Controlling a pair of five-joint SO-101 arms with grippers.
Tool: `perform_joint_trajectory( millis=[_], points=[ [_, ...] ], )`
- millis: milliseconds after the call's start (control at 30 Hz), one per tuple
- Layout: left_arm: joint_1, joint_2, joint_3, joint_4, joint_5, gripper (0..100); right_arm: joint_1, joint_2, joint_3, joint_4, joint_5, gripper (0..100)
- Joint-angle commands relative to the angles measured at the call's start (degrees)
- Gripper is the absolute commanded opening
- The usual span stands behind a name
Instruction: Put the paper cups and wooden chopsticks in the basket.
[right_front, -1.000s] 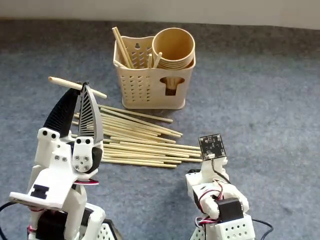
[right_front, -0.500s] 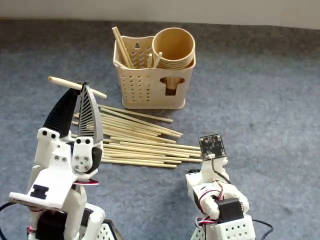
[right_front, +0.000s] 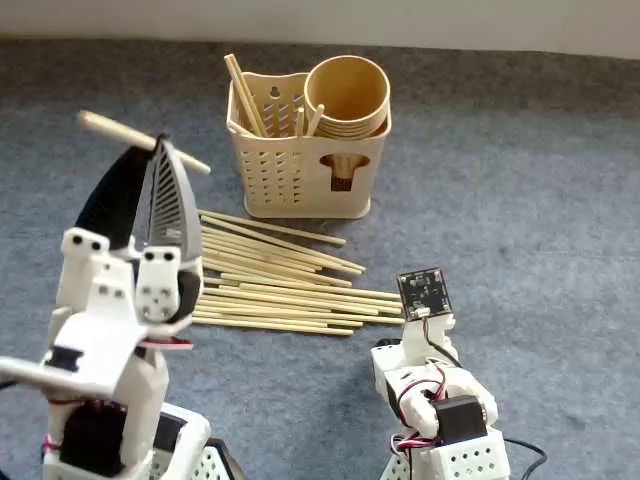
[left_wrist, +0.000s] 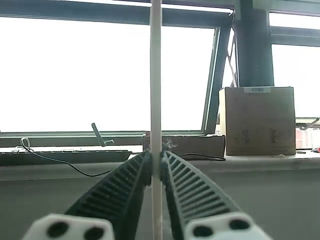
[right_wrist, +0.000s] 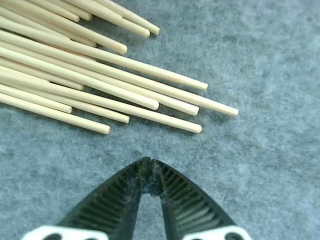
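While the left claw (right_front: 160, 146) is clenching a single chopstick (right_front: 108, 127) crosswise between its tips, it is hanging raised over the left side of the table (right_front: 560, 200), near the basket (right_front: 300, 185). The stick's long axis is running across the claw: the longer end is pointing toward the far left corner and the shorter end toward the basket's left wall. From the wrist, both jaws are seen pressing flat on the chopstick (left_wrist: 156, 75).

The basket is standing by the middle of the far edge, to the right of this claw. Its left compartment is holding several sticks on end, and its right one is holding the stacked cups (right_front: 347, 95).

In my judgement the coming move is turning on that crosswise lie. The stick is needing a swing to the right and a tip toward upright, so that one end enters the left compartment. The left arm is the nearer one.

The right claw (right_wrist: 147, 167) is hovering pinched together on nothing, just short of the tips of the pile of chopsticks (right_front: 280, 285) lying between the arms and the basket.
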Motion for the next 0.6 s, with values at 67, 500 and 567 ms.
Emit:
perform_joint_trajectory(
  millis=[67,500,567],
  points=[
    [-0.6,16.4,-11.3,-1.3,0.2,1,-0.1,-0.6,6.5,0.3,0.7,0.7],
    [-0.7,41.0,-30.6,-1.4,3.6,1,-0.1,-0.6,6.5,0.3,0.7,0.7],
    [-0.7,45.2,-34.2,-1.4,5.4,1,-0.1,-0.6,6.5,0.3,0.7,0.7]
  ],
)
